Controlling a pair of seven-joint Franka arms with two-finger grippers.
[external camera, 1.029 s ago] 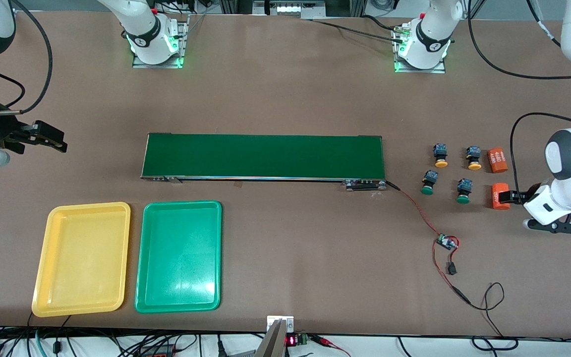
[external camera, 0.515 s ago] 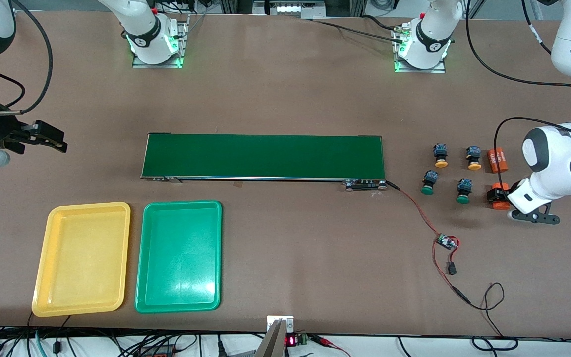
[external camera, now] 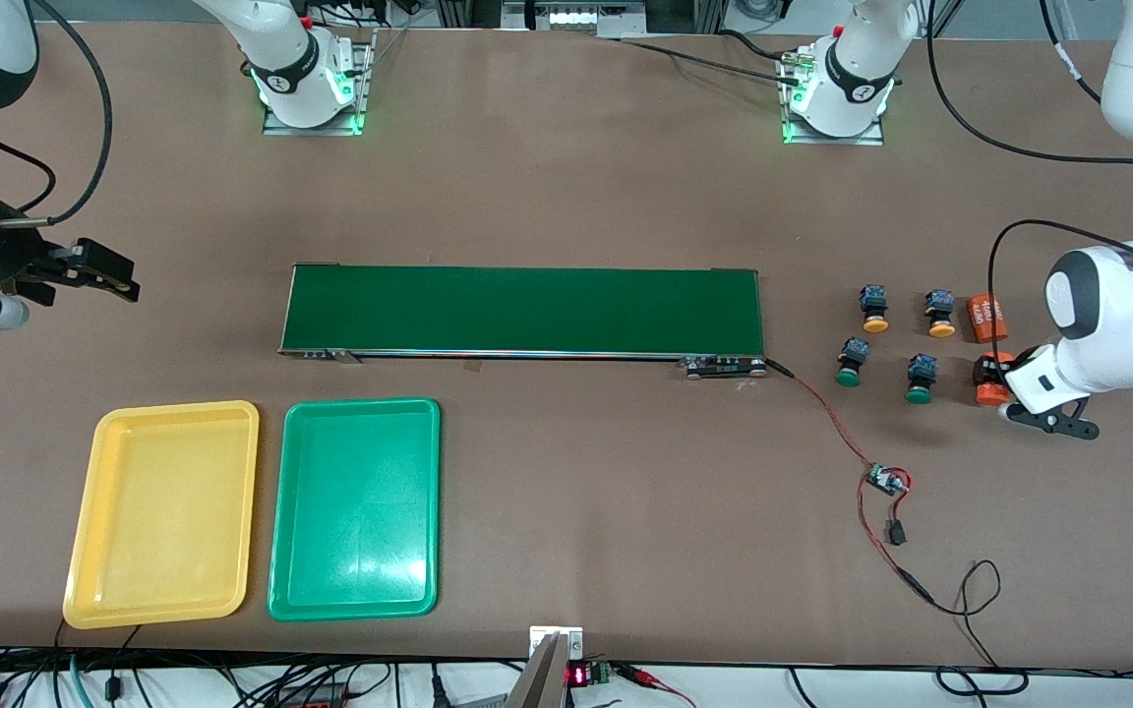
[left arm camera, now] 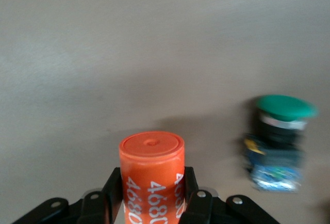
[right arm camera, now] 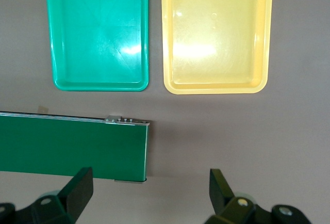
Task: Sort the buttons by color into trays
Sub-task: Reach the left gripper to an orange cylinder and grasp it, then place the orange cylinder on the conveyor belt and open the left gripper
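Both trays (external camera: 165, 511) sit empty near the belt (external camera: 523, 310); four buttons (external camera: 889, 344) wait unsorted past its end. Left claw (left arm camera: 152, 203) grips an orange cylinder (left arm camera: 152, 175) beside them. Right claw (right arm camera: 149, 195) hangs open, waiting.

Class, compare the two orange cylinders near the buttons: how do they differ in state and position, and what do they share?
The gripped cylinder sits between the left tool's fingers; the free cylinder lies untouched. The free cylinder is farther from the front camera, beside the yellow-capped buttons; the gripped cylinder is beside the green-capped ones. Both are orange, printed "4680".
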